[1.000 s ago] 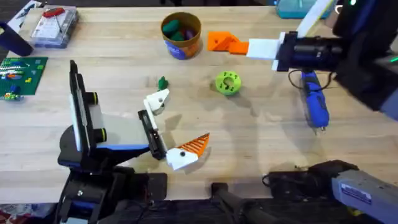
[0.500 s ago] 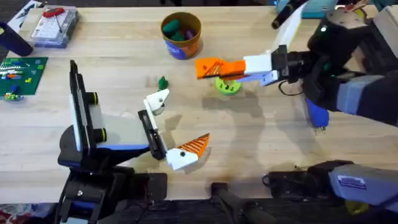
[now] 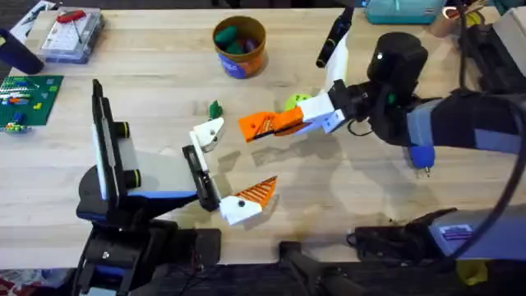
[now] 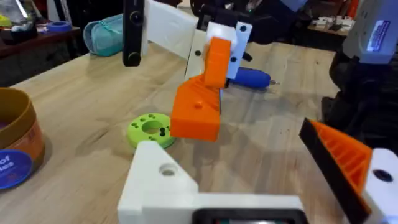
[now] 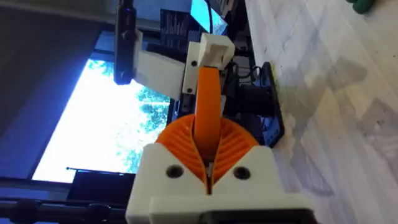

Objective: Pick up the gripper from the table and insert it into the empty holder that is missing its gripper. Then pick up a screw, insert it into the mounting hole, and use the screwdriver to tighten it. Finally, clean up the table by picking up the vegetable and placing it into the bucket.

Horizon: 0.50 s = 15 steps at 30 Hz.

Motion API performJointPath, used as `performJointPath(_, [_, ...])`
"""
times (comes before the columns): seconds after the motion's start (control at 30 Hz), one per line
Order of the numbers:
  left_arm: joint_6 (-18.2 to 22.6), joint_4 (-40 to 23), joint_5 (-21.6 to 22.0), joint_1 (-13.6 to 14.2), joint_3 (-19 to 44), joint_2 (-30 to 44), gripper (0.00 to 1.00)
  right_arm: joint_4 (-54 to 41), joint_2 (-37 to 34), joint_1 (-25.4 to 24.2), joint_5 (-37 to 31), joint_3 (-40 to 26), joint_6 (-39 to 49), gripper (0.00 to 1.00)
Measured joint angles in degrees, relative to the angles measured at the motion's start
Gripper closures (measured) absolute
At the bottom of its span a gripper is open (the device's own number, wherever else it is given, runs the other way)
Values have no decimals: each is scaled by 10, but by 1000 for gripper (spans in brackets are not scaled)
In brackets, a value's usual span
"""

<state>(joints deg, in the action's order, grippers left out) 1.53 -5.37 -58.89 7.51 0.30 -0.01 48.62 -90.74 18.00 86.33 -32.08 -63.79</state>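
A light wooden bench (image 3: 345, 205) is carrying the work. The right tool (image 3: 316, 117) is pinching the rigid, light plastic gripper (image 3: 267, 124) by its tip, hovering beside the holder (image 3: 207, 131); the left tool's (image 3: 234, 168) fingers are standing spread.

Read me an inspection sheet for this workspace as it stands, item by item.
Surface: light wooden table, plank grain visible.
Job's things: orange gripper held above the table, close to the empty white holder; vegetable on the table; bucket upright, toy pieces inside; screwdriver lying partly under the right arm.
Clutter: lime-green disc, clear box, green board.
Hands: right hand shut on the gripper; left hand open, one side lacking its orange finger.
Cables: black cable at the right edge.
Surroundings: teal object at the far edge.
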Motion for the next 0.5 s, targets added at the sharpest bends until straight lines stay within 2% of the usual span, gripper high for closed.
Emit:
performJointPath(0.27, [0,0,0,0,0,0,10,15,-45,0,2,0,-10,995])
performJointPath(0.5, [0,0,0,0,0,0,10,42,-49,8,2,0,-19,995])
